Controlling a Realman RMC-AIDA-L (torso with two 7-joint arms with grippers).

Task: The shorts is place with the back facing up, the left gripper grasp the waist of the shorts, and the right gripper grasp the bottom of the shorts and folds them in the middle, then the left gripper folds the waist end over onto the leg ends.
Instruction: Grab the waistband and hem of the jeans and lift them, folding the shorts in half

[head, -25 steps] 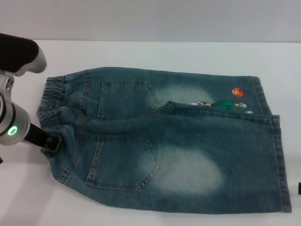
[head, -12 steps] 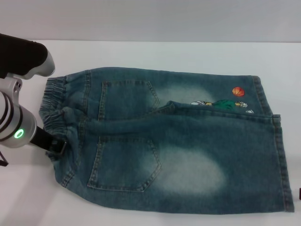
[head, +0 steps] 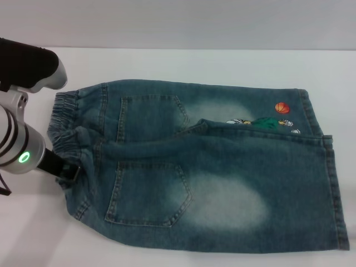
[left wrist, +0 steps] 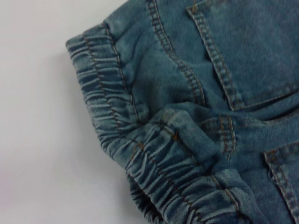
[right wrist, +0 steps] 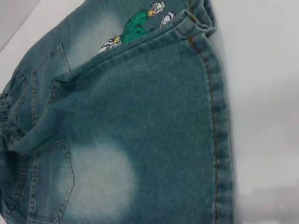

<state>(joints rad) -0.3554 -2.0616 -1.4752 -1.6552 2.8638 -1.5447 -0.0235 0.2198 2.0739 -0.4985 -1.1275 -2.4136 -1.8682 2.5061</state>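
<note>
Shorts (head: pixel 211 167): blue washed denim, matte and slightly fuzzy, orange-brown topstitching along seams. Laid flat on white table (head: pixel 183 64), back side up, not yet folded, legs side by side, the near one partly overlapping the far one. Two faded pale patches (head: pixel 222 203), oval in shape, one on each leg. Two back patch pockets (head: pixel 149 192), five-sided with pointed lower edge, double-stitched. Waist of the shorts (head: pixel 67 125) at the left end: gathered elastic band, puckered into close parallel ridges, bunched and doubled where the legs meet; same ridging seen close in the left wrist view (left wrist: pixel 117 135). Bottom of the shorts (head: pixel 334 189) at the right end: flat, straight, stitched hem, running from far edge to near edge. Cartoon print (head: pixel 261 122) with orange basketball (head: pixel 282 108) on the far leg near the hem, partly covered by the near leg's edge.

Left gripper (head: pixel 69 171): black claw on a silver banded arm with green light, at the near corner of the waist band, in contact with the fabric. Fingers mostly buried in the gathered denim; spread or pinched cannot be determined. Right gripper: not seen in any view.

Change against the earlier head frames: left arm shifted slightly rightward and toward the garment; waist corner pushed inward with it; near edge of the shorts displaced a little to the right. Print, far edge and hem essentially unmoved.
</note>
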